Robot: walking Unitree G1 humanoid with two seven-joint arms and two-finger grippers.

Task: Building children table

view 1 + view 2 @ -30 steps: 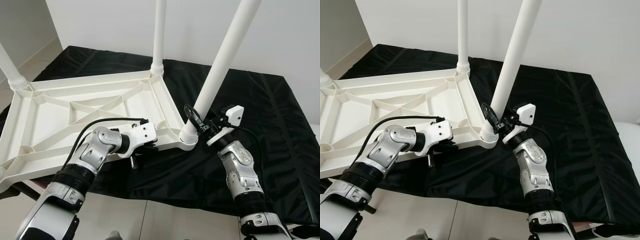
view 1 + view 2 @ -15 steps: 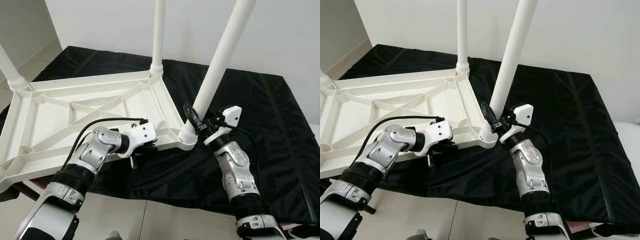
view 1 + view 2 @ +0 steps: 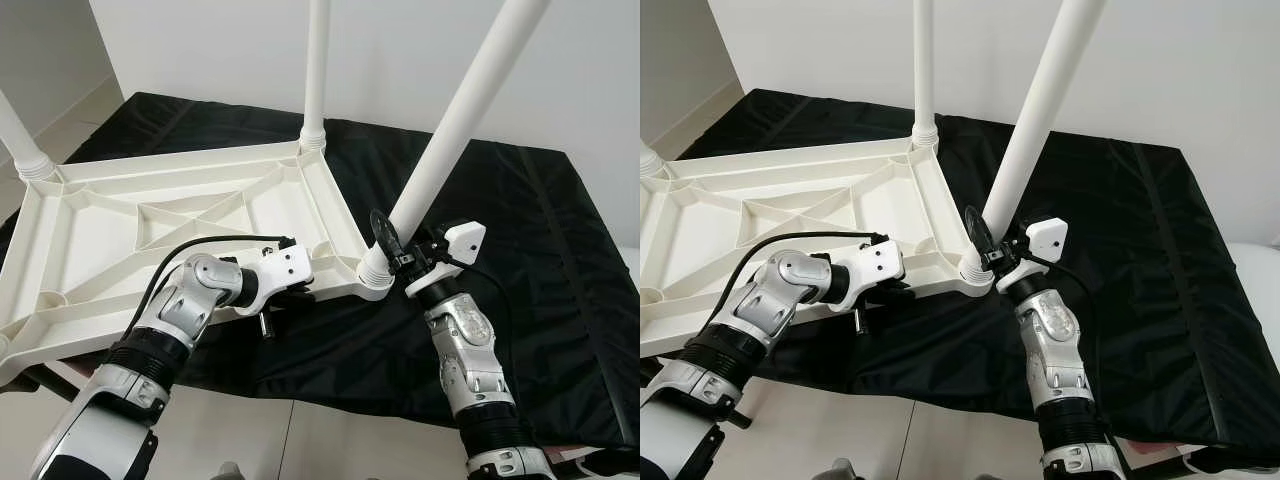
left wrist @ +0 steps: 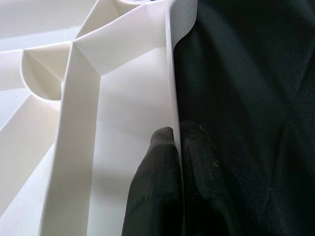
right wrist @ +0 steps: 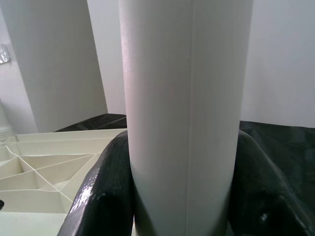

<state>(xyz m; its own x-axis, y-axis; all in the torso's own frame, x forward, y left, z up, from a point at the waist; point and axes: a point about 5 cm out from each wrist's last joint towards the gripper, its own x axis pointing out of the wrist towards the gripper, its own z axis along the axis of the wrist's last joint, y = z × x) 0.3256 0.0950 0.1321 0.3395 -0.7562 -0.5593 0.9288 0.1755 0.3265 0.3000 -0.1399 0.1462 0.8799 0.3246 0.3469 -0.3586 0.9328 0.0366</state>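
The white plastic tabletop (image 3: 150,215) lies upside down on a black cloth, ribbed underside up. Upright legs stand in its far corner (image 3: 318,70) and left corner (image 3: 20,140). A third leg (image 3: 460,110) leans to the right out of the near right corner socket (image 3: 375,278). My right gripper (image 3: 386,245) is shut on this leg just above the socket; in the right wrist view the leg (image 5: 184,98) sits between both black fingers (image 5: 106,191). My left gripper (image 3: 285,297) is shut on the tabletop's near rim (image 4: 173,98), one finger (image 4: 152,187) on each side of the wall.
The black cloth (image 3: 560,240) covers a low surface under the tabletop, with bare cloth to the right. Pale floor (image 3: 250,430) shows below its front edge. A white wall (image 3: 400,50) stands close behind.
The held leg's top has swung farther to the right, so it leans more. My right forearm shifted slightly with it. The left arm and tabletop have stayed put.
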